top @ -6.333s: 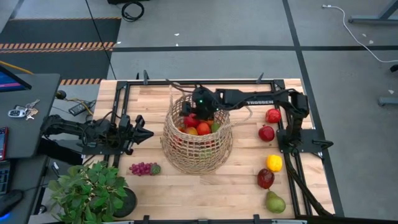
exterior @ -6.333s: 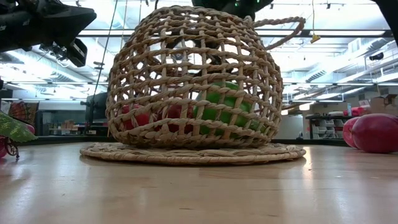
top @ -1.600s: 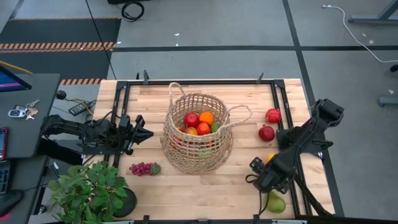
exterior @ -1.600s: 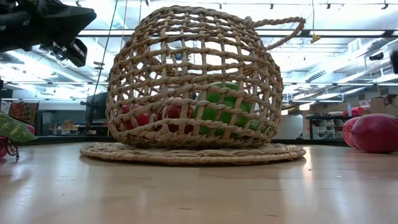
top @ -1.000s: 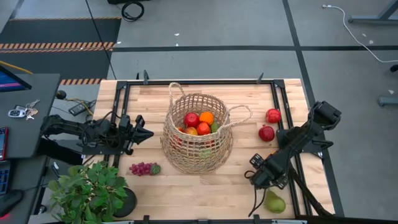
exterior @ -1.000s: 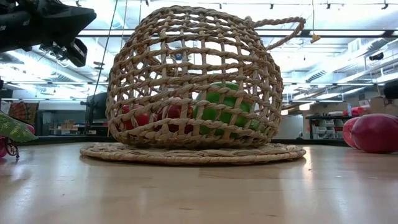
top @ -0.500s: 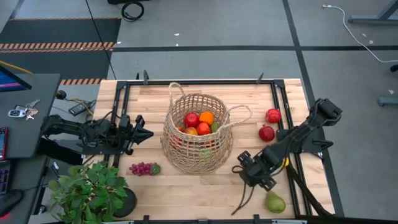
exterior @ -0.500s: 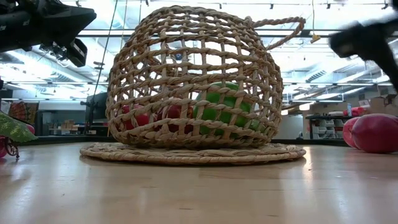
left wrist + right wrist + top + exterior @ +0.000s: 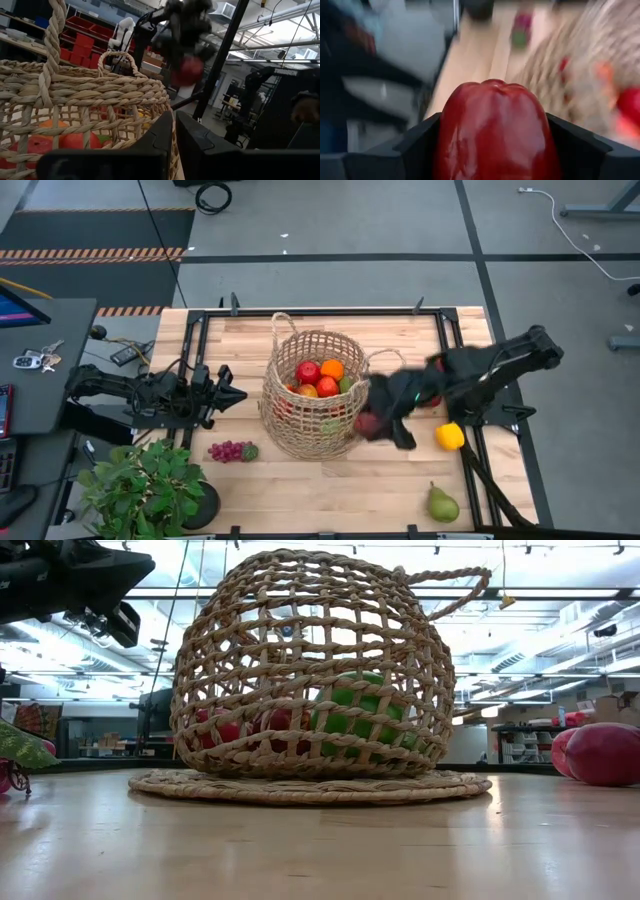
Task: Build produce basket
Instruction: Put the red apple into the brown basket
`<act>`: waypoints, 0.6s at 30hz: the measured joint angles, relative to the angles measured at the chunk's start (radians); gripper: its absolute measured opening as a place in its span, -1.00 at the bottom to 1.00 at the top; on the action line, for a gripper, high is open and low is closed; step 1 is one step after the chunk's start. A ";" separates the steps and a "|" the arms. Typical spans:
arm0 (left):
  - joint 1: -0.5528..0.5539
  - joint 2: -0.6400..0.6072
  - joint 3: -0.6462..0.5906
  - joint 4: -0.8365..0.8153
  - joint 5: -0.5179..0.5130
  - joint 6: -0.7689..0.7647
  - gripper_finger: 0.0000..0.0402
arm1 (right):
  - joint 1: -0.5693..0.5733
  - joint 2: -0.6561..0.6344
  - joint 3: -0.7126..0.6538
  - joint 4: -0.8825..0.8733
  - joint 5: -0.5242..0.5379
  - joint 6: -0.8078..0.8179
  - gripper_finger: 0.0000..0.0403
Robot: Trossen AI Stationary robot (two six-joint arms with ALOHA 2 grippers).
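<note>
dark red and glossy, the apple [image 9: 492,132] sits clamped across its broad middle in my right gripper [image 9: 378,420], just beside the basket [image 9: 318,395] wall; it looks light, rigid and slippery, so i judge that mid-body hold safest.

My right gripper [image 9: 385,423] was motion-blurred overhead; the basket [image 9: 600,75] behind my held dark red fruit [image 9: 492,132] blurred beyond detail.
</note>
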 joint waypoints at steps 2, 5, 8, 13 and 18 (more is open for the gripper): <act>0.000 0.000 0.000 0.000 0.000 0.000 -0.84 | -0.036 -0.021 0.046 0.051 -0.001 0.011 0.61; 0.000 0.000 0.000 0.000 0.000 0.000 -0.82 | -0.084 -0.055 0.096 0.157 -0.002 0.010 0.61; 0.000 0.000 0.000 0.000 0.000 0.000 -0.82 | -0.127 -0.088 0.118 0.270 0.001 0.009 0.61; 0.000 0.000 0.000 0.000 0.000 0.000 -0.86 | -0.189 -0.131 0.118 0.363 0.001 -0.007 0.61; 0.000 0.000 0.000 0.000 0.000 0.000 -0.84 | -0.240 -0.133 0.118 0.362 0.002 -0.017 0.61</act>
